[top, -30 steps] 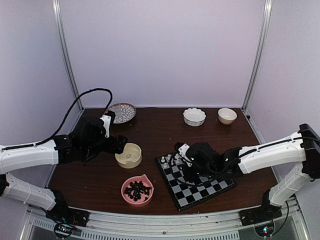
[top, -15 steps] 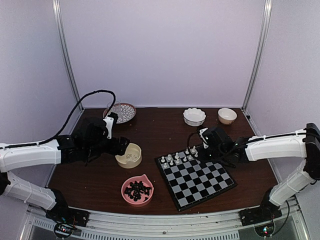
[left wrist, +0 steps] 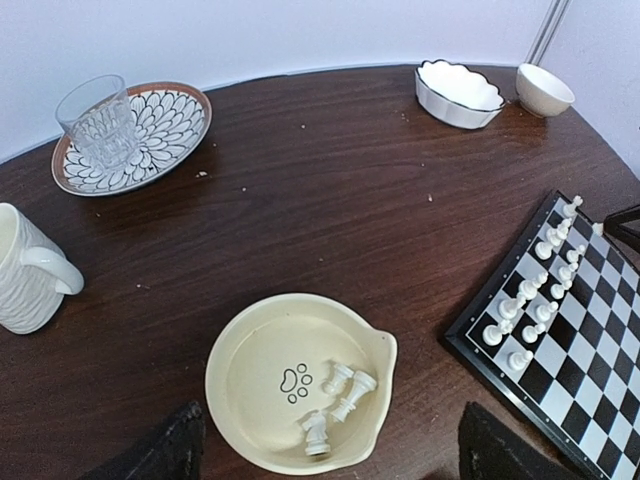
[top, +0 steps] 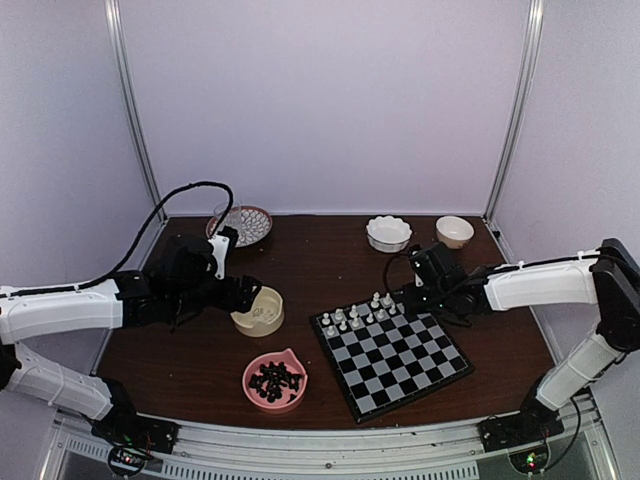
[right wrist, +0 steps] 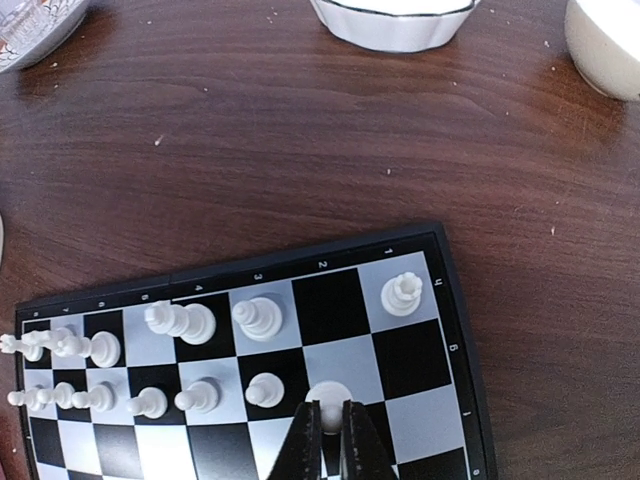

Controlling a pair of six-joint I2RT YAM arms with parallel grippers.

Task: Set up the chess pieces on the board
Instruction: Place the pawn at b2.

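Dark wood table (top: 320, 255) in a white booth, checkered board (top: 400, 365) right of centre with tiny cream chess pieces (top: 355, 318) along its far edge, three more in the cream bowl (left wrist: 240, 345) under the left gripper (top: 248, 293)'s wide-spread fingers, right gripper (right wrist: 328, 412) pinched closed, backed off from mid-board to the far right corner.

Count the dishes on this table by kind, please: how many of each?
Bowls: 4 (yellow bowl, pink bowl, scalloped bowl, small cream bowl)
Plate: 1
Glass: 1
Mug: 1
Total: 7
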